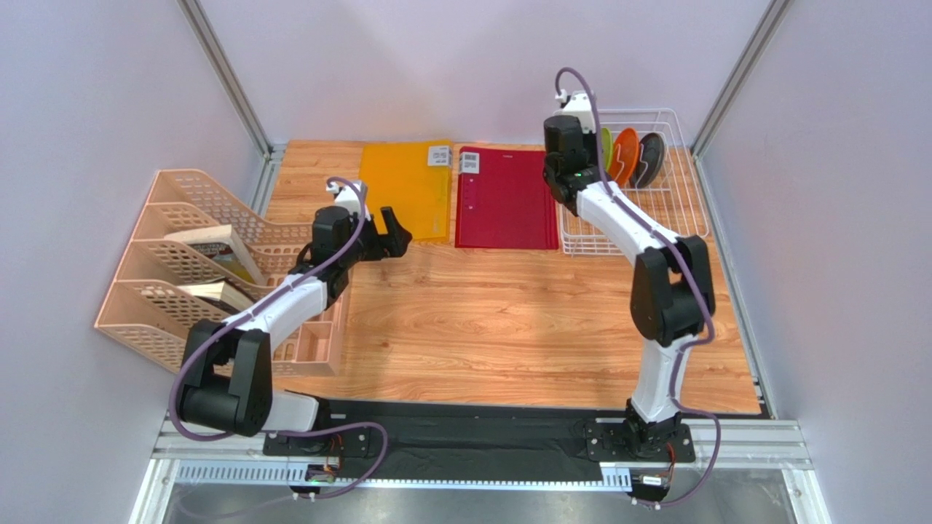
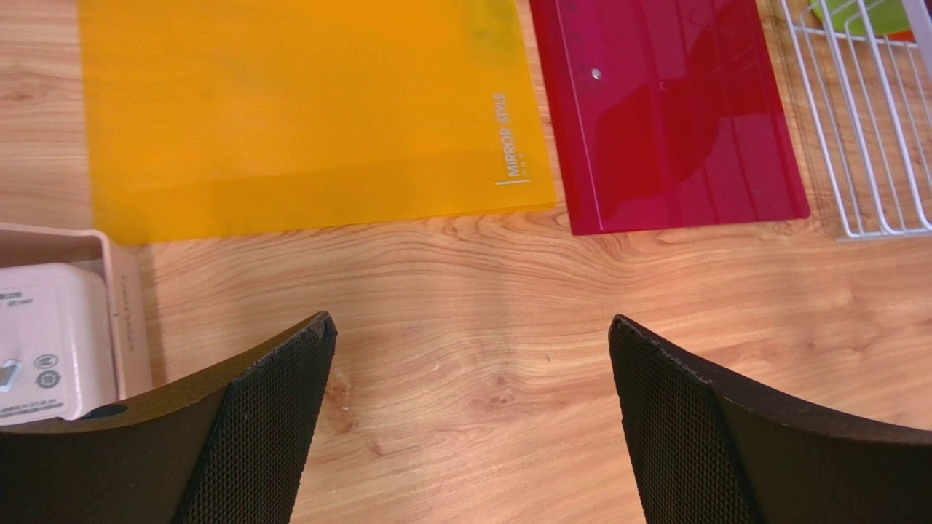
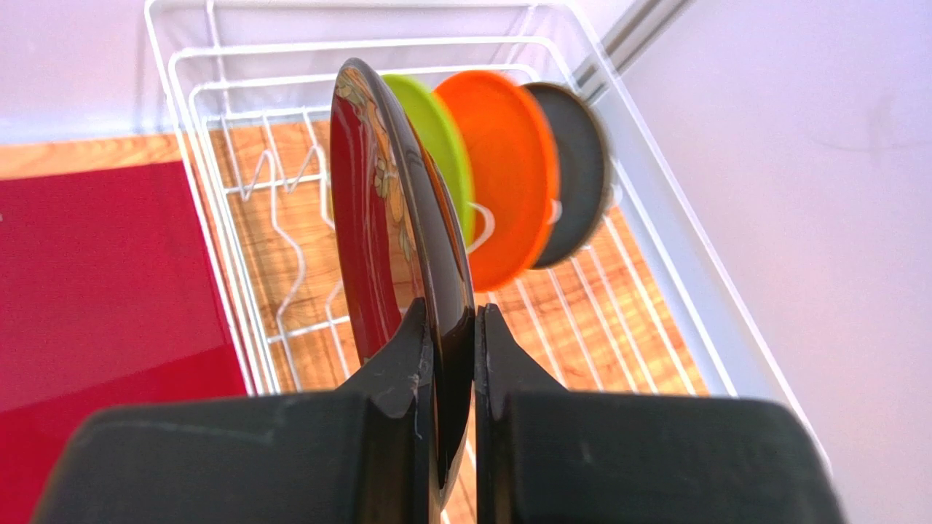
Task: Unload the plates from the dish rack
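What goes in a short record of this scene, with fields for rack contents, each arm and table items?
Rack: white wire dish rack holding lime green plate, orange plate, dark grey plate, on edge
Right fingers: shut on glossy dark red round plate, upright
Left fingers: open, empty, over wooden table
Table: flat orange folder beside flat red folder
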